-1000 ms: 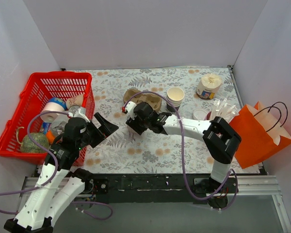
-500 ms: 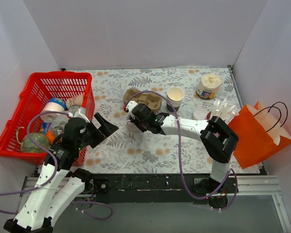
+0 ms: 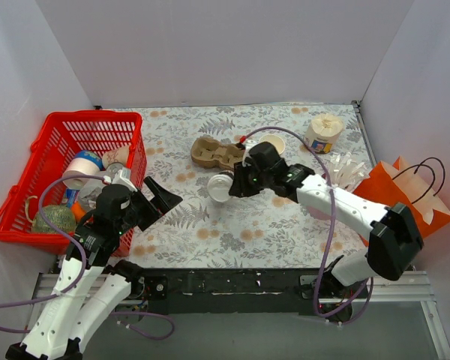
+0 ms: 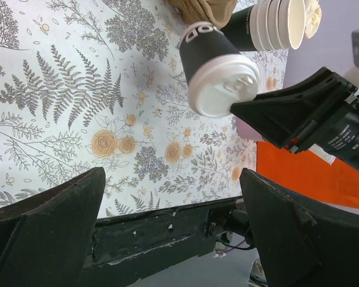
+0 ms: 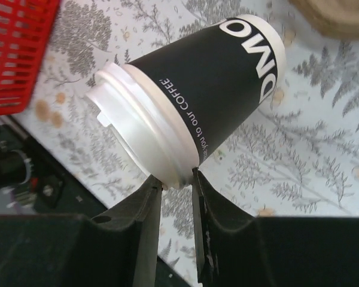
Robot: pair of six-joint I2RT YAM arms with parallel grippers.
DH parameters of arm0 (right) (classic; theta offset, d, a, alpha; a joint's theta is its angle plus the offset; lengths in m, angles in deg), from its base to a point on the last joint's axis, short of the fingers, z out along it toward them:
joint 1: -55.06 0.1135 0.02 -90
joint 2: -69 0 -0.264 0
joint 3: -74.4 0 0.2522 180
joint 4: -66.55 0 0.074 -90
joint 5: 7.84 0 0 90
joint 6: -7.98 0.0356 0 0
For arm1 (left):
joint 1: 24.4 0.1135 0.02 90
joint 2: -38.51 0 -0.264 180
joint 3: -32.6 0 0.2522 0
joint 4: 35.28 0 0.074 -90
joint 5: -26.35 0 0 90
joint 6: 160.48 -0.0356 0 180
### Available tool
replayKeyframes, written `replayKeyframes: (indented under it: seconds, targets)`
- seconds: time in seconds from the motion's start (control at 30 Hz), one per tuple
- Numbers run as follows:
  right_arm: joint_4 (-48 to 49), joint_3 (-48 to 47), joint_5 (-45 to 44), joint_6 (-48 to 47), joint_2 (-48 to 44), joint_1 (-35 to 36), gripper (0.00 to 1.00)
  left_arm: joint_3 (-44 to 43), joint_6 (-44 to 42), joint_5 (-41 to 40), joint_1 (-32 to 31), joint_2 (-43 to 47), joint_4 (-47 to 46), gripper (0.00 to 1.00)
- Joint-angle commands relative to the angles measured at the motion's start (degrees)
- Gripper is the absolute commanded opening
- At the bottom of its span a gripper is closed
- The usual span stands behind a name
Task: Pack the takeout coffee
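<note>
The takeout coffee (image 3: 220, 185) is a black paper cup with white lettering and a white plastic lid. It hangs tilted on its side above the middle of the floral table. My right gripper (image 3: 237, 183) is shut on the lid's rim; in the right wrist view the cup (image 5: 209, 72) slants away from the gripper (image 5: 176, 182), lid end pinched between the two fingers. The left wrist view shows the cup (image 4: 212, 66) from the lid side. My left gripper (image 3: 159, 196) hovers left of the cup, open and empty, its fingers wide apart in its own view (image 4: 172, 176).
A brown cardboard cup carrier (image 3: 214, 152) lies behind the cup, with a stack of lidless cream cups (image 3: 272, 146) beside it. A red basket (image 3: 30, 172) of items stands at the left. An orange paper bag (image 3: 394, 202) stands at the right, white sticks (image 3: 341, 169) and a lidded tub (image 3: 322, 131) near it.
My right gripper closed on the cup's lid, then lifted it and carried it a little to the right, the elbow swinging out to the right. The left arm stayed where it was.
</note>
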Motion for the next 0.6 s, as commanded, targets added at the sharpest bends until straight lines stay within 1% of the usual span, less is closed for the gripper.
replayKeyframes:
  seconds: [0.0, 0.03, 0.07, 0.13, 0.17, 0.27, 0.33, 0.57]
  targets:
    - [2.3, 7.2, 21.9, 9.4, -6.5, -8.9, 0.23, 0.4, -0.2, 0.7, 0.8, 0.5, 0.8, 0.98]
    - [1.5, 7.8, 26.0, 9.5, -7.2, -10.2, 0.23, 0.3, -0.3, 1.1, 0.8, 0.4, 0.7, 0.98]
    - [-1.8, 7.6, 27.4, 9.3, -7.6, -13.1, 0.22, 0.3, -0.4, 1.4, 0.7, 0.3, 0.6, 0.98]
    - [-4.6, 7.8, 30.5, 8.7, -8.3, -16.2, 0.21, 0.4, -0.7, 2.2, 0.8, 0.5, 0.4, 0.98]
    - [-5.3, 8.9, 31.8, 8.7, -8.7, -19.4, 0.21, 0.6, -0.9, 2.6, 0.8, 0.5, -0.5, 0.98]
    - [-5.2, 11.5, 36.4, 10.1, -8.9, -24.3, 0.21, 1.5, -1.4, 4.6, 0.7, 0.9, -1.9, 0.98]
    - [-5.2, 12.3, 40.1, 11.2, -8.1, -26.1, 0.21, 1.8, -1.6, 5.2, 0.8, 0.7, -2.7, 0.98]
    - [-8.3, 11.1, 40.1, 11.6, -4.6, -29.2, 0.22, 2.2, -2.3, 6.2, 0.7, -0.2, -3.3, 0.98]
